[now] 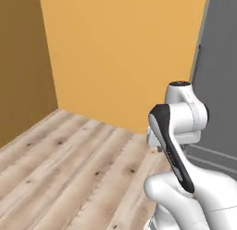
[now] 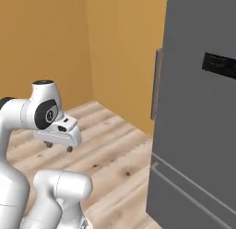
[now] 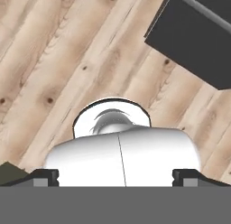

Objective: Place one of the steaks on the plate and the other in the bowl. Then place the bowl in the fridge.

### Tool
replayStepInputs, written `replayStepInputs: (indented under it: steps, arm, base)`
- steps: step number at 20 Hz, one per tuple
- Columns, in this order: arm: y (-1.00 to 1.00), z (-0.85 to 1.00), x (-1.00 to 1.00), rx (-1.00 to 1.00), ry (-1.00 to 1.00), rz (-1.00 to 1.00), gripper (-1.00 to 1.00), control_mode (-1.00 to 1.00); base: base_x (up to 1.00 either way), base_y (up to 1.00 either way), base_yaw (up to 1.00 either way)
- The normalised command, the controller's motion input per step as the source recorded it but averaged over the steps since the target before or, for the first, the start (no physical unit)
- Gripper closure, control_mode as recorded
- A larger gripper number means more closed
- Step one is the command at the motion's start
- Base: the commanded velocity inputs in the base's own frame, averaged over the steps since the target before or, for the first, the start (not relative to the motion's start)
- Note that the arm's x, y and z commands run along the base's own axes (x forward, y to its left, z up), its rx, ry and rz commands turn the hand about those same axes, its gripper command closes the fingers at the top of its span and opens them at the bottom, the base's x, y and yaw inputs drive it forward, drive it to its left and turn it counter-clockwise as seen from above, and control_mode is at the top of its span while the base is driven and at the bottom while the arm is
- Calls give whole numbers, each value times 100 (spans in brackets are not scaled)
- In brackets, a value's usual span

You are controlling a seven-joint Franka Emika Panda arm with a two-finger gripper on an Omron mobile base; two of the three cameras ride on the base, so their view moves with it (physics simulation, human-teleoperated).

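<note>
The tall grey fridge (image 2: 198, 131) stands shut at the right, with its long vertical handle (image 2: 156, 85) on the door's left edge. Its grey side (image 1: 217, 85) also shows at the right of the left base view, and its dark foot (image 3: 194, 33) at the top right of the hand view. My gripper (image 2: 58, 147) hangs well left of the fridge and points down at the wooden floor. It is open, and its fingertips (image 3: 45, 178) stand wide apart with nothing between them. The steaks, the plate and the bowl are out of view.
An orange wall (image 1: 125, 53) closes the corner behind the fridge. A darker brown wall (image 1: 23, 62) runs along the left. Pale wooden floor (image 1: 69, 164) stretches out in front of me and to the left.
</note>
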Motion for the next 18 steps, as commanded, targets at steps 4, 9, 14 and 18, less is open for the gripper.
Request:
replayStepInputs:
  steps: [4,9,14,18]
  arm:
    - [0,0,0,0,0,0,-100,100]
    - [0,0,0,0,0,0,-100,100]
    - [0,0,0,0,0,0,-100,100]
    - [0,0,0,0,0,0,-100,100]
  base:
    - [62,42,-77]
    - [9,12,-90]
    - [0,13,-52]
    - [-13,9,-16]
